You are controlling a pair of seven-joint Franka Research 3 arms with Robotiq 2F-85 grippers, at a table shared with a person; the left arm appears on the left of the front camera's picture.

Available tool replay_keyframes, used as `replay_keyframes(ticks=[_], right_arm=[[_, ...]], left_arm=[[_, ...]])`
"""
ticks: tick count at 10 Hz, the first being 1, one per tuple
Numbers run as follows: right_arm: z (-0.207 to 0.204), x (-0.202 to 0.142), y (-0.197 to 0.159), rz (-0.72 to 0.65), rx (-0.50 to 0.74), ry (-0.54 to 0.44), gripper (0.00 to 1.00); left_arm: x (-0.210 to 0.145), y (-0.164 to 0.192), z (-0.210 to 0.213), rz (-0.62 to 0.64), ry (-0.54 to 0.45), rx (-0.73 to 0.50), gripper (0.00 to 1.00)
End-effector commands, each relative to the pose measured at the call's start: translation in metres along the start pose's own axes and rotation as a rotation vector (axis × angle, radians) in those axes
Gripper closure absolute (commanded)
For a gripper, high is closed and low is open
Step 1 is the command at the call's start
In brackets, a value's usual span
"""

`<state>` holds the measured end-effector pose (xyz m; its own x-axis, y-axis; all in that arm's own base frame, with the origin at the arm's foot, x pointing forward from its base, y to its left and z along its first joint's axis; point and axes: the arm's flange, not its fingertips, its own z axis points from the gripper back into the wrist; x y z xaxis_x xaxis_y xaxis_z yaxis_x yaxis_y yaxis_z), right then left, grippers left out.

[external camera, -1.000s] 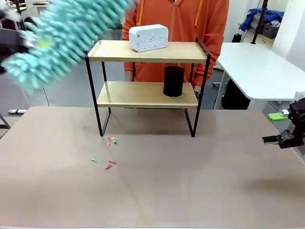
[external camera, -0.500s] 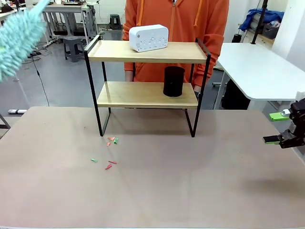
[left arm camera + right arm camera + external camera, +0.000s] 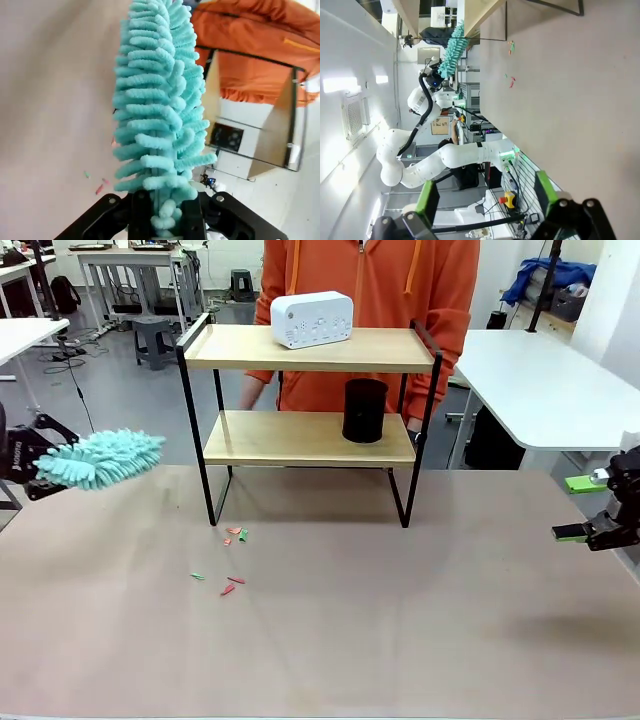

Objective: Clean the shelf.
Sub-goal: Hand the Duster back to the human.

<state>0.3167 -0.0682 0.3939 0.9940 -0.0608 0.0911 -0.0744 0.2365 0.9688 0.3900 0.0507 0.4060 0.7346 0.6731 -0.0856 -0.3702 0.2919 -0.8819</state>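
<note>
At the far middle of your grey-brown bench [image 3: 330,640] stands the small two-tier shelf [image 3: 310,436], two light wooden boards in a thin black metal frame on four legs. Its upper board carries a white rounded box with a row of buttons [image 3: 312,319]; its lower board carries a black cylinder [image 3: 365,410], set toward your right. A person in an orange hooded top [image 3: 370,280] stands just behind the shelf. On the bench near the shelf's front left leg lie small red and green scraps [image 3: 232,558]. Your left pincer [image 3: 28,462], at the bench's left edge and well apart from the shelf, is clenched on a turquoise chenille duster [image 3: 102,460]; the left wrist view shows its fingers [image 3: 140,210] pressed against the base of the duster's fringed head, which points toward the shelf. Your right pincer [image 3: 590,508] hangs at the bench's right edge, released, its green pads [image 3: 427,197] spread wide with nothing between them.
</note>
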Motion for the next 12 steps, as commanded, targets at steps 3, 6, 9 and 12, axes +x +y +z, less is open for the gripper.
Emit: replay_keyframes(ticks=[3,6,9,12], right_arm=[[0.0038,0.0004,0.003,-0.002,-0.005,0.015,0.0],[0.0038,0.0004,0.003,-0.002,-0.005,0.015,0.0],[0.0038,0.0004,0.003,-0.002,-0.005,0.015,0.0],[0.0038,0.0004,0.003,-0.002,-0.005,0.015,0.0]], left_arm=[[0.005,-0.0027,0.0108,-0.049,-0.046,-0.042,0.96],[0.005,-0.0027,0.0108,-0.049,-0.046,-0.042,0.96],[0.005,-0.0027,0.0108,-0.049,-0.046,-0.042,0.96],[0.0056,-0.0041,0.0112,-0.032,-0.034,-0.027,0.74]])
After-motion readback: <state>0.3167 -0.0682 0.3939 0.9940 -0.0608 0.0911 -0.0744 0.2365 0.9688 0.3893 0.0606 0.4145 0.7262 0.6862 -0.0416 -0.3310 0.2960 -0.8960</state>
